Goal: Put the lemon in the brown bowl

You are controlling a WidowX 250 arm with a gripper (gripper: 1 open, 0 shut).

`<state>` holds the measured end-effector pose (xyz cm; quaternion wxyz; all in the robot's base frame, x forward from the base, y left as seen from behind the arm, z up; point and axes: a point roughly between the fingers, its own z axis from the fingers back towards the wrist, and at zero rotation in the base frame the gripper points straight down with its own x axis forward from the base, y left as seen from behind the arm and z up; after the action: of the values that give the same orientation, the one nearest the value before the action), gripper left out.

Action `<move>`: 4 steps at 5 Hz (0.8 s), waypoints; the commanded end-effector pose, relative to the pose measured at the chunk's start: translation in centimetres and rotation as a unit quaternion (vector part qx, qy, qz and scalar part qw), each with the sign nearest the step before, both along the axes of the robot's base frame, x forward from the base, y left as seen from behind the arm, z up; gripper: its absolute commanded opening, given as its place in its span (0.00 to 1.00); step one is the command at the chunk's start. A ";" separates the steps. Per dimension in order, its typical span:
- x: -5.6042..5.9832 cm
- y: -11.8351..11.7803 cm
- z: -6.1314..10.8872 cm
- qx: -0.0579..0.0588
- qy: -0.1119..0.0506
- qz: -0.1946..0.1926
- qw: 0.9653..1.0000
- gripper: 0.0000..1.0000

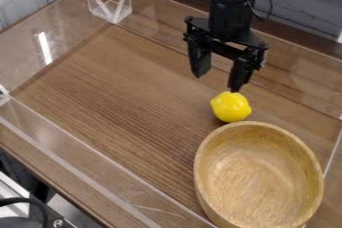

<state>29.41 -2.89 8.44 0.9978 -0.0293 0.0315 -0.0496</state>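
The lemon point(231, 106) is small, bright yellow and oval. It lies on the wooden table just beyond the far rim of the brown bowl. The brown bowl point(261, 213) is large, round and light wood, empty, at the front right. My gripper point(222, 80) is black, points down and hangs open just above and slightly behind the lemon. Its two fingers are spread apart, and it holds nothing.
A clear plastic wall point(54, 47) runs around the wooden table top point(120, 102). A small clear stand point(108, 5) sits at the back left corner. The table's dark front edge point(54, 187) lies at the lower left.
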 end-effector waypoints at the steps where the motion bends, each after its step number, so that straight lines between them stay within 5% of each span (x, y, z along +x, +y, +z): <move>1: 0.5 -0.3 0.9 -0.004 -0.019 -0.009 1.000 1.00; 4: 1.4 -1.5 -2.0 -0.008 -0.018 -0.080 0.997 1.00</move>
<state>30.19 -4.11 5.17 0.9907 -0.0337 0.0400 -0.1254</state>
